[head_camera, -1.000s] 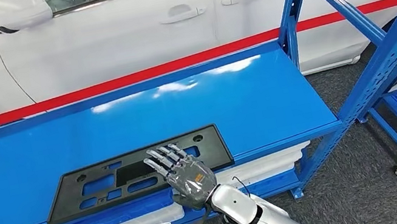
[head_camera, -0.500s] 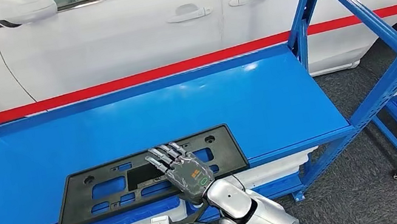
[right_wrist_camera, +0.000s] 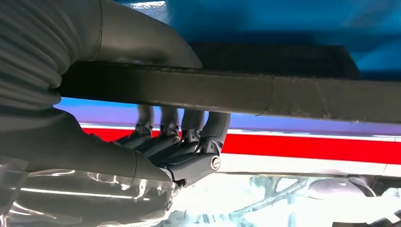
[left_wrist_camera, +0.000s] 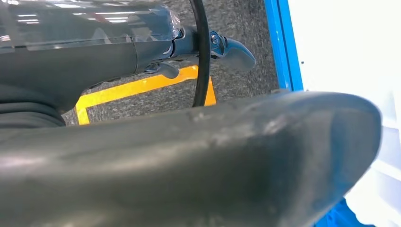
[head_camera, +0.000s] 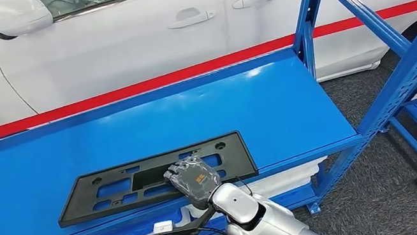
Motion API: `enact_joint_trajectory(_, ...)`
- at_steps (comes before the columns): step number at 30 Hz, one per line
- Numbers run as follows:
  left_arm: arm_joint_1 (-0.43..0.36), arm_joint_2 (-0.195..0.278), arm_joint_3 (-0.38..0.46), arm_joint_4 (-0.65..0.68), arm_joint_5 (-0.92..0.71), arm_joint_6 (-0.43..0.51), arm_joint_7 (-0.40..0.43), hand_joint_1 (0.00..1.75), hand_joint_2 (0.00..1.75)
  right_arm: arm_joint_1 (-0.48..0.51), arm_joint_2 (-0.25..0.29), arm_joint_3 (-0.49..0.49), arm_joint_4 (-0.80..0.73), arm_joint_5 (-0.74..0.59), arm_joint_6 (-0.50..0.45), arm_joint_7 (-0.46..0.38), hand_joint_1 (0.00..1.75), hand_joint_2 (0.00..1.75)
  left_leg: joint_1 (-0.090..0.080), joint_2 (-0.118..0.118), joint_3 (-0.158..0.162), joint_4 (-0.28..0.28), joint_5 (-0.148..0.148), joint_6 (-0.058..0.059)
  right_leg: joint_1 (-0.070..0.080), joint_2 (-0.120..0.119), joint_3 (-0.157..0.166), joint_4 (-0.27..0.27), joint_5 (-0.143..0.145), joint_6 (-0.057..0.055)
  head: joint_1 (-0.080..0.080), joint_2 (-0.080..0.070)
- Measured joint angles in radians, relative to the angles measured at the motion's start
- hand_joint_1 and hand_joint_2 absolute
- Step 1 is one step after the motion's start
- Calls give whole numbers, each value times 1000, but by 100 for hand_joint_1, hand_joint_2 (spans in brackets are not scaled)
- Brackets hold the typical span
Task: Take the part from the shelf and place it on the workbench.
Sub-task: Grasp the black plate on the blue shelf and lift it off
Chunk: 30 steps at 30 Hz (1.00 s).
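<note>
- flat black part (head_camera: 155, 177) lying on the blue shelf (head_camera: 268, 104), close to its front edge, long axis running side to side along that edge.
- right robot hand (head_camera: 193, 181) sitting on the part's near long rim, a little right of its middle, fingers curled down over the top face.
- from the right wrist view, dark fingers (right_wrist_camera: 163, 142) wrapped over one face of the plate's edge (right_wrist_camera: 283, 97) and the thick thumb (right_wrist_camera: 137, 45) on the other face: judged a pinch across the rim, closed on the part.
- part directly under and ahead of that hand, not off to either side; most of its length stretching away to the hand's left, so probably prone to tip that way when lifted.
- left robot hand (left_wrist_camera: 189, 165) a blurred grey mass close to the lens; spread open, holding nothing.
- right arm plainly the nearer one and already on the piece.
- still to do: lifting clear of the shelf and carrying to the surface.
</note>
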Motion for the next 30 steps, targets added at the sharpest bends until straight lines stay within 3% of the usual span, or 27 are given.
enact_joint_trajectory(3, -1, 1, 1, 0, 0, 1, 0, 0, 0, -3, -4, -8, 0, -8, -4, -10, 175, 175, -1, 1, 92, -189, 94, 6, 2, 3, 10, 5, -9, 9, 0, 0)
enact_joint_trajectory(5, -2, 2, 2, 0, 0, 1, -1, 0, 0, -4, -8, -17, -2, -16, -6, -17, 175, 175, -4, 1, 128, -260, 110, 18, 6, 5, 13, 8, -14, 19, 0, 0)
enact_joint_trajectory(9, -1, 1, 11, 1, 1, 1, -3, 0, 0, 0, -19, -31, -17, -37, -10, -29, 175, 175, -3, 1, 132, -270, 114, 46, 6, 6, 7, 25, -29, 40, 0, 0)
enact_joint_trajectory(11, -1, 1, 18, 1, 6, 1, -9, 0, 0, 10, -25, -41, -43, -85, -14, -55, 175, 175, 0, 5, 131, -273, 117, 56, 3, 5, -34, 115, -85, 50, 0, 0)
enact_joint_trajectory(13, 2, 1, 27, 1, 14, 1, -16, 0, 0, 29, -33, -54, -92, -174, -18, -103, 175, 175, 0, 8, 130, -273, 116, 59, 0, 5, -102, 248, -145, 55, 0, 0)
enact_joint_trajectory(14, 4, 1, 33, 1, 17, 1, -18, 0, 0, 40, -38, -61, -124, -220, -17, -124, 175, 175, 0, 9, 131, -273, 115, 60, -1, 5, -123, 288, -152, 56, 0, 0)
enact_joint_trajectory(15, 5, 0, 38, 1, 19, 2, -20, 0, 0, 50, -41, -66, -153, -256, -15, -138, 175, 175, 0, 10, 132, -273, 115, 59, -2, 5, -126, 289, -140, 56, 0, 0)
enact_joint_trajectory(16, 5, 0, 43, 1, 21, 2, -21, 0, 0, 60, -43, -71, -182, -289, -12, -150, 175, 175, 0, 10, 134, -273, 114, 59, -3, 5, -109, 250, -110, 54, 0, 0)
enact_joint_trajectory(18, 6, -4, 50, 1, 26, 3, -24, 0, 0, 80, -48, -81, -242, -397, -3, -198, 175, 175, -1, 8, 137, -272, 111, 55, -1, 5, -41, 108, -41, 43, 0, 0)
enact_joint_trajectory(20, 6, -9, 62, 1, 33, 5, -30, 0, 0, 114, -56, -95, -339, -595, 19, -278, 175, 175, -4, 6, 138, -270, 107, 47, 5, 4, 2, 16, -12, 33, 0, 0)
enact_joint_trajectory(22, 7, -14, 76, 1, 38, 8, -34, 0, 0, 158, -65, -108, -467, -783, 46, -329, 175, 175, -5, 5, 138, -272, 106, 35, 8, 2, 4, 5, -11, 28, 0, 0)
enact_joint_trajectory(25, 9, -20, 92, 1, 41, 13, -36, 0, 0, 207, -82, -120, -626, -899, 70, -340, 175, 175, -2, 5, 123, -239, 79, 20, -1, 0, 8, -8, -4, 15, 0, 0)
enact_joint_trajectory(28, 9, -23, 103, 1, 43, 19, -37, 0, 0, 245, -99, -133, -738, -987, 85, -381, 175, 175, 0, 5, 40, -59, -14, 9, -2, -2, 10, -10, -5, 5, 0, 0)
enact_joint_trajectory(29, 10, -23, 108, 1, 45, 20, -37, 0, 0, 262, -107, -140, -780, -1030, 95, -398, 175, 175, 0, 5, 14, -6, -30, 7, -2, -2, 10, -9, -7, 4, 0, 0)
enact_joint_trajectory(30, 11, -24, 114, 1, 47, 21, -37, 0, 0, 280, -116, -148, -819, -1077, 107, -411, 175, 175, 1, 6, 3, 13, -25, 6, -2, -3, 11, -7, -10, 4, 0, 0)
